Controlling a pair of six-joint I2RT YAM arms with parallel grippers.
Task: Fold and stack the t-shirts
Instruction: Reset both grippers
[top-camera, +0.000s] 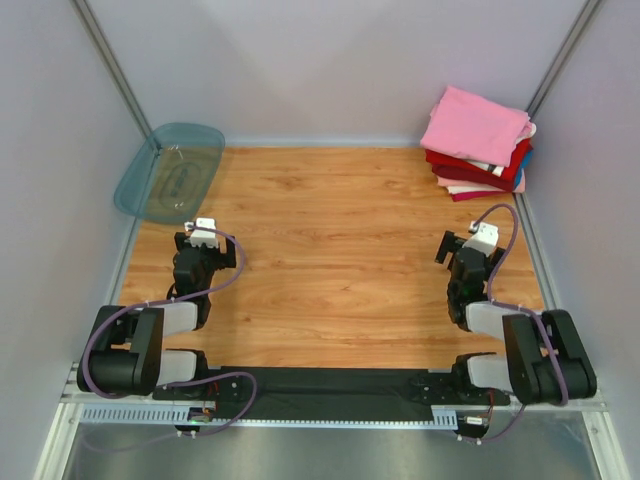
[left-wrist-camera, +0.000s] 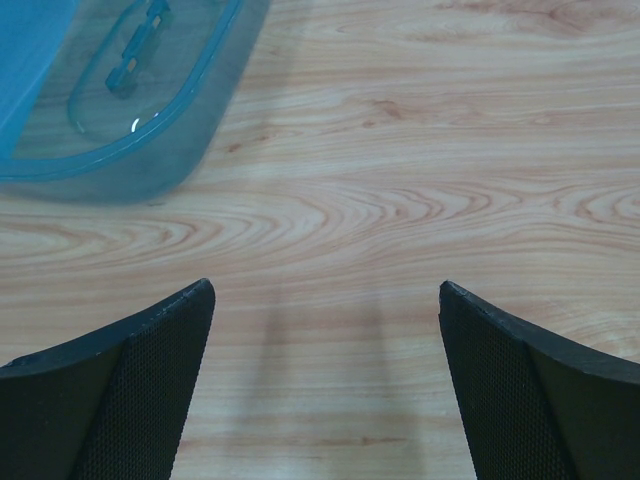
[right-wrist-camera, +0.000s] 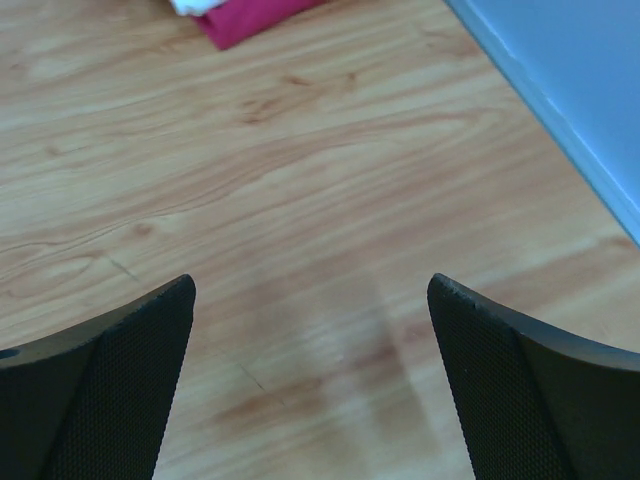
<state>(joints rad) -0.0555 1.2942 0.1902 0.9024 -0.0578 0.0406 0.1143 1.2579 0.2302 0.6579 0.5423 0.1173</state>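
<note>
With jaws spread wide and holding nothing, your left claw (left-wrist-camera: 325, 288) and right claw (right-wrist-camera: 310, 282) point forward over the wood, both arms folded back near their bases. Your t-shirts (top-camera: 478, 150) sit folded in a stack at the far right corner, pink shirt (top-camera: 472, 122) on top, its long axis askew to the table (top-camera: 340, 270) edge. A teal tray (top-camera: 170, 172) sits far left. Grey walls (top-camera: 330, 70) surround the table.

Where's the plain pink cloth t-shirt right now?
In the top view, the folded pink cloth t-shirt lies on top of the stack of folded shirts in the far right corner of the wooden table.
</note>
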